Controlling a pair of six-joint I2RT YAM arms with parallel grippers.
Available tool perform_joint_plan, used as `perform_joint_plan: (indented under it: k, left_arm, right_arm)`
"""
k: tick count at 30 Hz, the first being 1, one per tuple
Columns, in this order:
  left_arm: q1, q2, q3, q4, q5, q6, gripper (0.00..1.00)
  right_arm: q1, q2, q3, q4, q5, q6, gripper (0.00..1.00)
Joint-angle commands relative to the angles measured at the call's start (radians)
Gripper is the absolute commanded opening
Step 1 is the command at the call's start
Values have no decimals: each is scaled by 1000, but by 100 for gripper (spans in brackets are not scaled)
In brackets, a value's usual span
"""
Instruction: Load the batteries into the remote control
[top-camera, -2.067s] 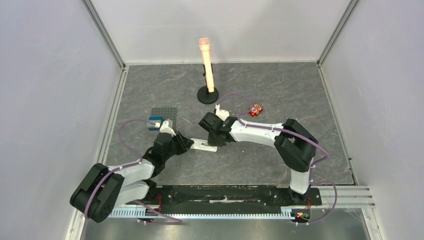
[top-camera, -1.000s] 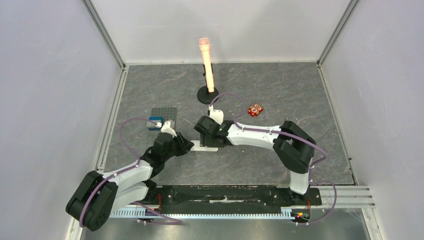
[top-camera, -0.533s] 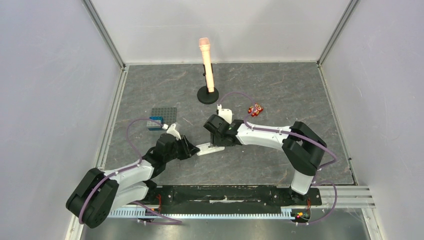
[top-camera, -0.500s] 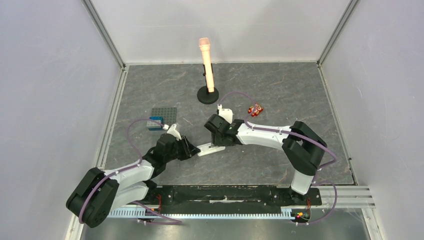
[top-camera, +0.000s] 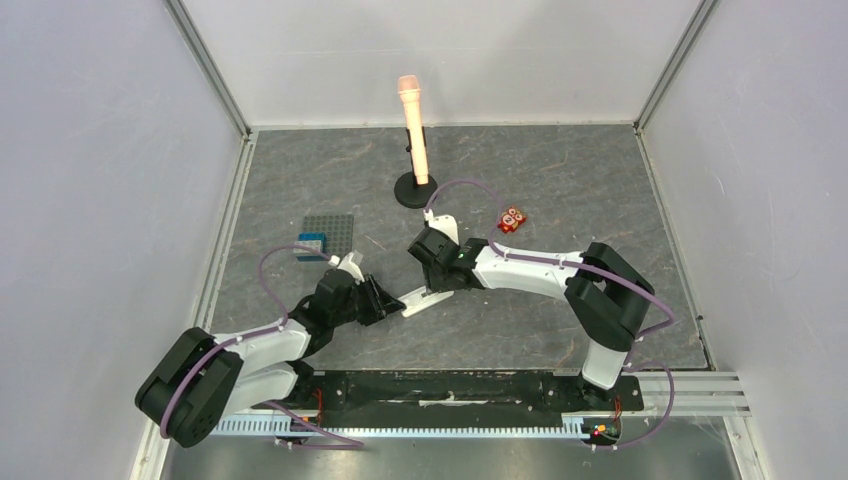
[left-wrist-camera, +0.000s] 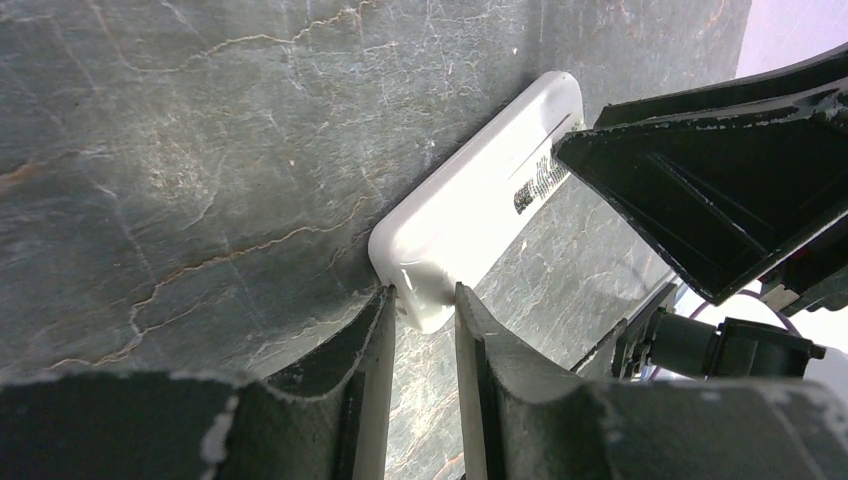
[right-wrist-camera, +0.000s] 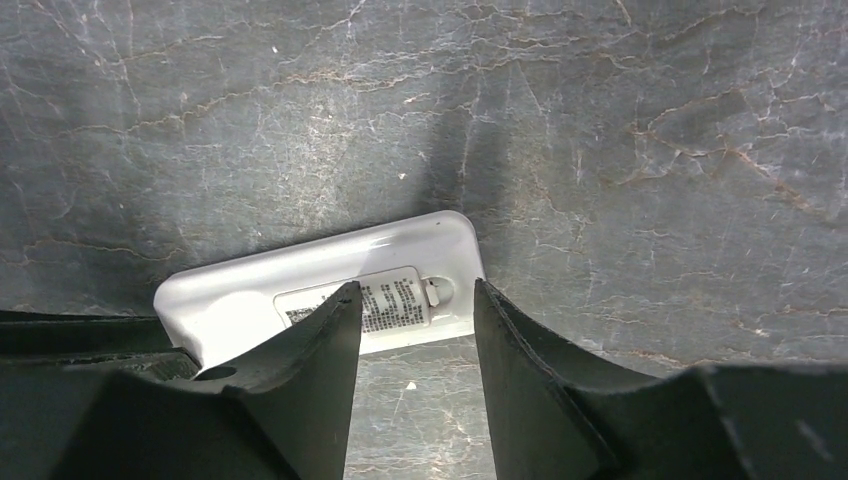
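Note:
The remote control is a slim white handset lying back side up on the stone floor, slanted between both arms. My left gripper is shut on its near end. My right gripper hovers open over the far end. The labelled cover and its small latch show between its fingers. From above, the left gripper and right gripper meet at the remote. The batteries are out of view.
A grey studded plate with a blue brick sits left of the arms. A small red block lies at the right rear. A pink microphone-shaped object stands on a black base behind the grippers. Walls enclose the floor.
The remote has swung from level to slanted, its left end now nearer the bases. The left gripper moved right with it. The right gripper's jaws have widened over the far end.

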Motion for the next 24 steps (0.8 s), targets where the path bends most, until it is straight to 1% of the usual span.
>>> perform_joint_plan:
  k: [1, 3, 8, 13, 18, 24]
  left_arm:
    - [-10, 8, 16, 20, 3, -58, 33]
    - [-10, 5, 16, 11, -5, -60, 33]
    - [-11, 5, 16, 7, -9, -63, 33]
    - [-12, 6, 17, 7, -16, -65, 33]
    - [-12, 7, 19, 8, -17, -70, 32]
    - [-20, 26, 22, 46, -22, -86, 31]
  right_arm:
    - [-5, -20, 12, -39, -1, -98, 47]
    - [-4, -22, -2, -21, -20, -121, 44]
    - [-4, -8, -22, 8, -86, -169, 32]
    - [-4, -9, -57, 34, -137, -163, 26]
    - [-4, -10, -76, 48, -189, -162, 23]
    - [-4, -6, -132, 121, -333, -124, 22]
